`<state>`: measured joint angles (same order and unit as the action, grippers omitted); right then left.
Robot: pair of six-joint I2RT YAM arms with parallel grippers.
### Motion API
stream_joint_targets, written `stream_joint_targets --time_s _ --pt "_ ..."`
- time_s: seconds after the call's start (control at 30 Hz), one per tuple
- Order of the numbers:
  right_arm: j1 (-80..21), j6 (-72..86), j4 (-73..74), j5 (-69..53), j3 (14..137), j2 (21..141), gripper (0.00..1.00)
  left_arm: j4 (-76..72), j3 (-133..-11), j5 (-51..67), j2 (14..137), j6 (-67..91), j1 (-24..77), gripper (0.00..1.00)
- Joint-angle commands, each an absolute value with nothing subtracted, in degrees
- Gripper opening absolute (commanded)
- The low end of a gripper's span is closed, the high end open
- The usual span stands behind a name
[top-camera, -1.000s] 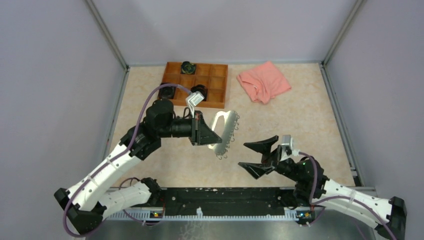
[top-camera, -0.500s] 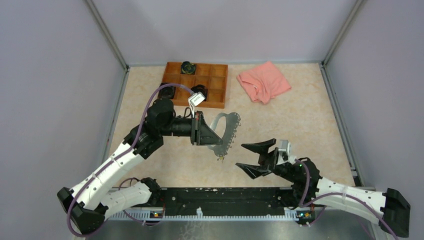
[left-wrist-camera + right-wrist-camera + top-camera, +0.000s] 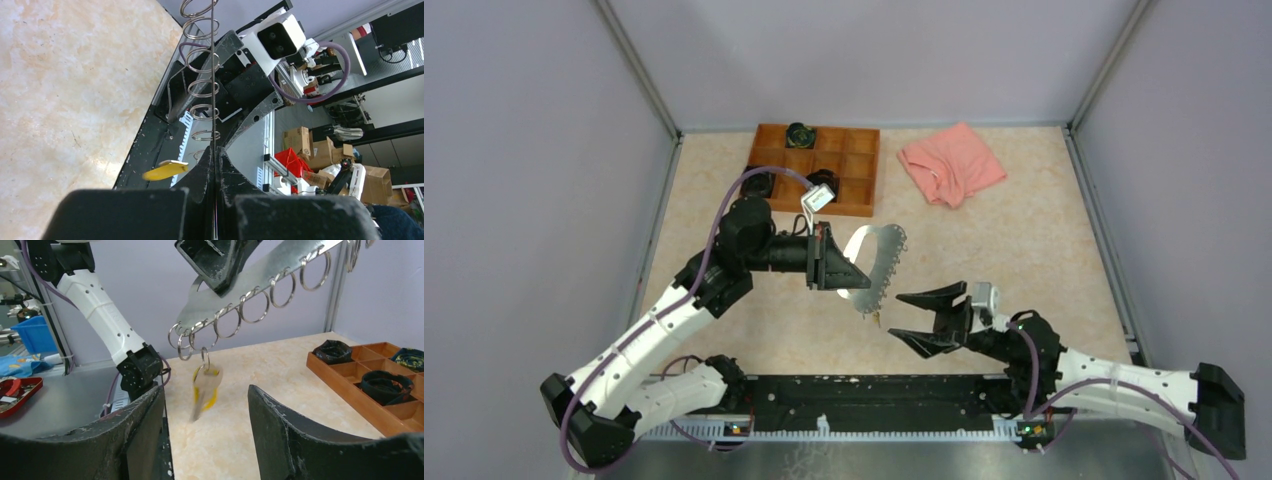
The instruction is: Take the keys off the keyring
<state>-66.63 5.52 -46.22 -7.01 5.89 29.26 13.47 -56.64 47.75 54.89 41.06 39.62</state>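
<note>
One yellow-headed key (image 3: pixel 205 390) hangs, blurred, from a small wire ring at the low end of the keyring (image 3: pixel 876 262). The keyring is a flat, rounded plate of silvery metal with thin wire loops strung along its rim. I have the left pincer (image 3: pixel 842 268) pressed together on the plate, holding it in the air above the beige speckled tabletop (image 3: pixel 1024 240). The right pincer (image 3: pixel 897 316) is spread, matte black fingers scuffed. The key hangs just off its tips, apart from both. At the back, a brown wooden grid tray (image 3: pixel 844 152) holds black knobby rounds (image 3: pixel 800 132). A crumpled pink cloth (image 3: pixel 951 163) lies beside it.
</note>
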Motion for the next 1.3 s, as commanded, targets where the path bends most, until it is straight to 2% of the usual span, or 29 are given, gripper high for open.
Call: stream_joint_targets --time_s 0.0,0.2,0.97,1.27 --pt "-68.9 3.3 -47.0 -6.7 10.0 31.7 0.61 9.5 -55.9 49.2 54.3 42.8 39.3 0.0" --pt "-71.9 2.1 -48.1 -4.2 10.9 34.9 0.58 8.4 -55.0 49.2 53.7 43.6 39.3 0.0" --pt "-73.2 4.2 -56.1 -2.9 12.3 44.0 0.5 7.9 -54.6 49.9 53.4 43.9 39.3 0.0" --pt "-74.0 4.9 -55.9 -2.5 12.6 44.5 0.43 7.4 -54.2 50.3 53.2 44.2 39.3 0.0"
